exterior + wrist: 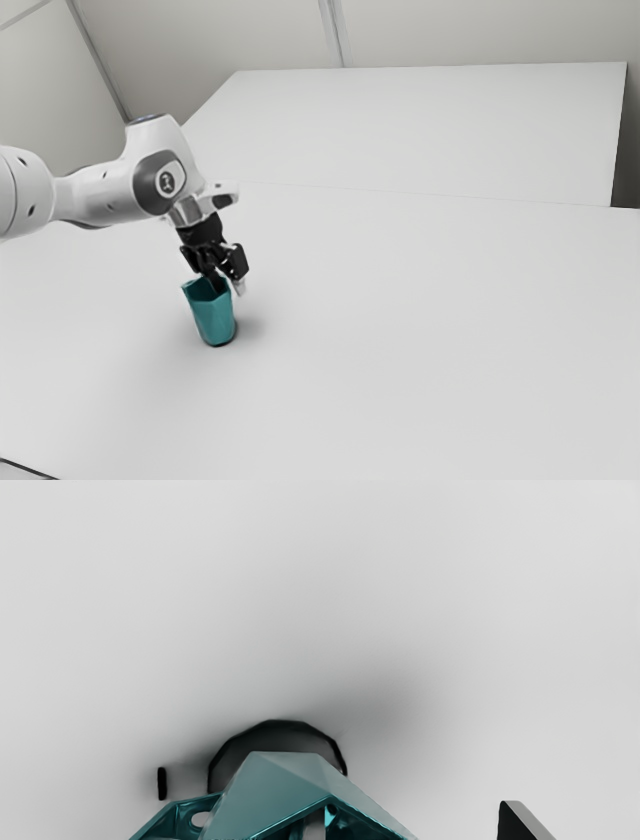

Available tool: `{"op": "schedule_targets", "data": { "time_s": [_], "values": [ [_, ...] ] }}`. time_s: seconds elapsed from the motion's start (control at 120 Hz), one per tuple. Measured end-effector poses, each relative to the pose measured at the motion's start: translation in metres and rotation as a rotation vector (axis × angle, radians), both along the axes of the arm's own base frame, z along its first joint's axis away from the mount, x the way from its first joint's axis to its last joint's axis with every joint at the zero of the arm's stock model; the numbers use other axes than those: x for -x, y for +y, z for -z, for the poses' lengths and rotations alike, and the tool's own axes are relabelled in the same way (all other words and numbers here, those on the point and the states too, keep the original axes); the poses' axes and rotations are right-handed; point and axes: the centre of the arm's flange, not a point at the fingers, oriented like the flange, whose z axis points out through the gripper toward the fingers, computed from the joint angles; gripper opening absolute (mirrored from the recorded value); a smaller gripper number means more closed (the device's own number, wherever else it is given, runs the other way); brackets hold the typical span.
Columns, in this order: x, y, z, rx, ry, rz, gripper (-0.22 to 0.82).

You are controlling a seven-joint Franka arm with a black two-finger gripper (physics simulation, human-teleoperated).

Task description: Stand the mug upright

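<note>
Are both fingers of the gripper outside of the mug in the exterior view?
No, the gripper has one finger reaching into the opening of the teal mug and the other one outside it.

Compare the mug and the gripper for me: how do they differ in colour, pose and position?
Colour: the mug is teal; the gripper is mostly black.
Pose: the mug's mouth faces up; the open gripper points down.
Position: the mug stands on the table; the gripper is at its rim, one finger inside.
Both are in the exterior view's left half.
</note>
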Motion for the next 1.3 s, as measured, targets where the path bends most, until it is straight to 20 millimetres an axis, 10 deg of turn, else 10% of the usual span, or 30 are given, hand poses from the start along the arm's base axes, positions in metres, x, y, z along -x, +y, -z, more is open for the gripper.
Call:
{"op": "schedule_targets", "data": {
  "time_s": [0.867,1.3],
  "values": [
    [-0.025,-0.024,-0.037,-0.055,-0.027,0.016,0.41],
    [-0.041,-0.004,-0.173,-0.118,-0.212,0.019,0.58]
  ]
}}
